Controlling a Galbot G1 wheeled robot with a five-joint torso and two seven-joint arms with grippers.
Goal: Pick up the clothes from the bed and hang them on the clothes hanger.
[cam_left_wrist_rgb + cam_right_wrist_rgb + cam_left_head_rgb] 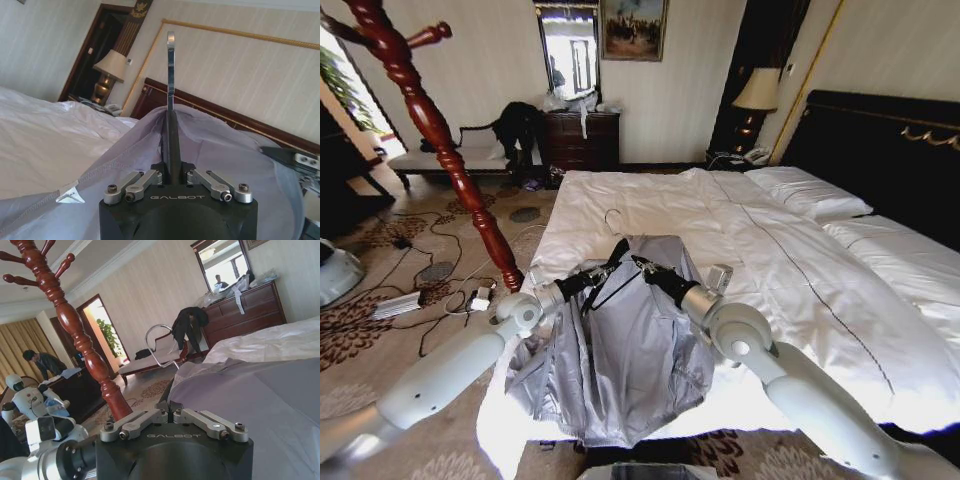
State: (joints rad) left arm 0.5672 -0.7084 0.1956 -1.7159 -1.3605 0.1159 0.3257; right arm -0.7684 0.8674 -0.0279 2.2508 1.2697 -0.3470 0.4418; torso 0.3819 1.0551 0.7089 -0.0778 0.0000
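Your left gripper (603, 275) is clamped narrow on the left shoulder of the clothes hanger (170, 125), below the silver hook (170, 70); in the left wrist view the black stem runs straight up between the closed fingers. That hold keeps the hook upright and free, which is what you need for hooking it somewhere.

The grey jacket (620, 360) is draped over only the hanger's right shoulder and hangs down between both arms, at the near edge of the bed (800, 290), its hem trailing toward the floor. So, judging from this, the jacket is only partly on the hanger.

Your right gripper (647, 268) sits just beside the left one at the jacket's collar. It looks pressed into the fabric there, likely steadying the right shoulder, and its fingers are closed.

The red wooden coat stand (440, 140) rises on the left, near your left arm; watch the elbow. Cables (430, 270) litter the floor by its base. A dark dresser (580, 140) and bench stand at the far wall, close together.
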